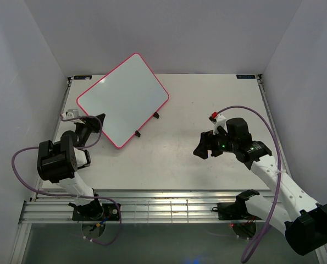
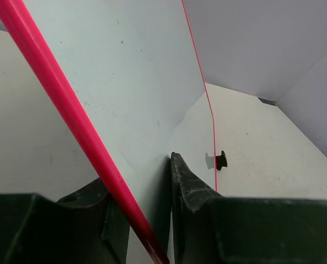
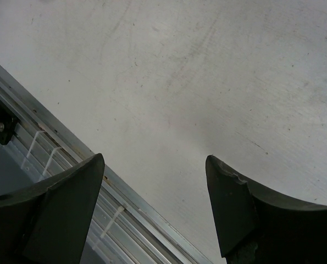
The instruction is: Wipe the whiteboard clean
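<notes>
The whiteboard (image 1: 123, 99), white with a pink-red rim, stands tilted on its black wire stand (image 1: 137, 133) at the back left of the table. Its face shows no writing. My left gripper (image 1: 97, 124) is shut on the board's lower left edge. In the left wrist view the rim (image 2: 59, 88) runs between the fingers (image 2: 185, 181), and a stand foot (image 2: 221, 160) shows beyond. My right gripper (image 1: 203, 148) is open and empty over the table's right half, as the right wrist view (image 3: 155, 159) confirms. No eraser is in view.
The white table (image 1: 207, 104) is walled by white panels on the left, back and right. An aluminium rail (image 1: 152, 206) runs along the near edge and also shows in the right wrist view (image 3: 53, 148).
</notes>
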